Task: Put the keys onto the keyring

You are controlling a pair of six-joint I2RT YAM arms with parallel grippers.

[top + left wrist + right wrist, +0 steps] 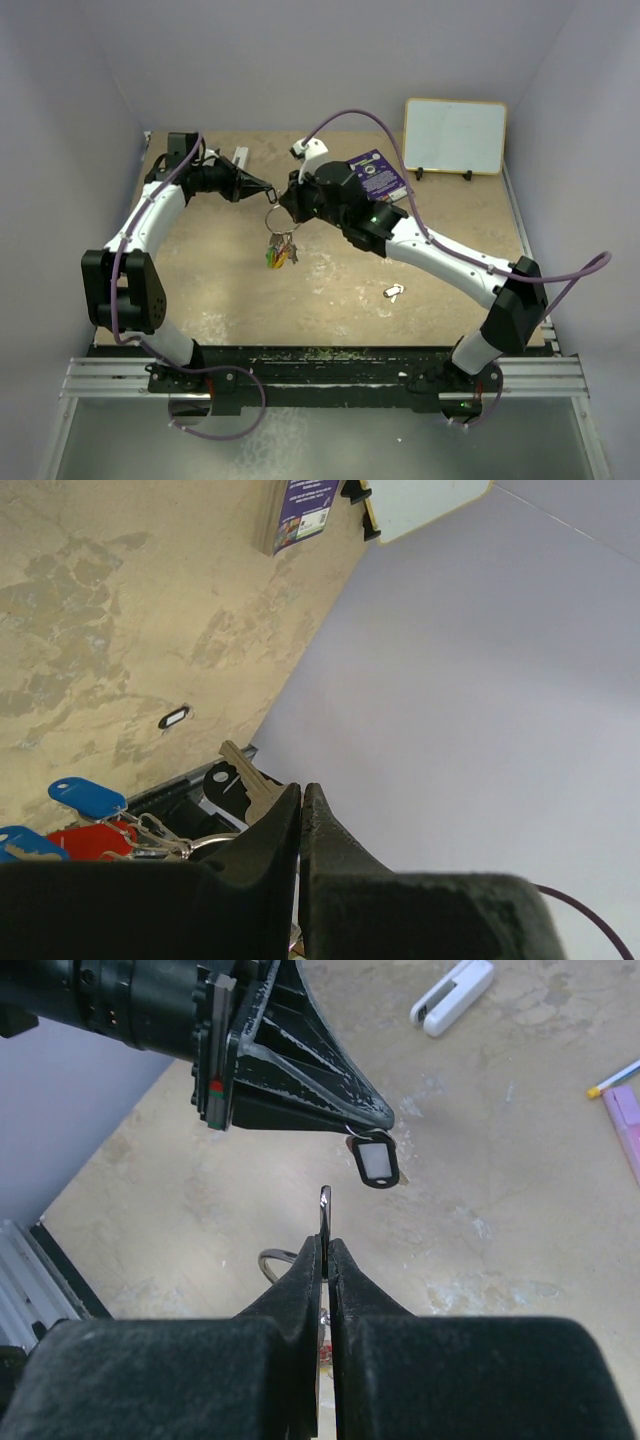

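My right gripper (326, 1245) is shut on the keyring (325, 1203), whose thin silvery edge sticks up between the fingers. Seen from above, the keyring (277, 217) hangs below both grippers with a bunch of keys (281, 250) dangling from it. Blue (88, 797) and red (95, 838) tags of that bunch show in the left wrist view. My left gripper (302, 790) is shut on a key (243, 776). Its black-framed white tag (375, 1160) hangs at the fingertips just above the keyring. The two grippers (270, 188) (287, 203) almost meet mid-table.
Another white-tagged key (394, 293) lies loose on the table to the right. A purple card (378, 175) and a whiteboard (455, 135) stand at the back right. A white clip-like object (452, 998) and a pen (615, 1078) lie beyond the grippers.
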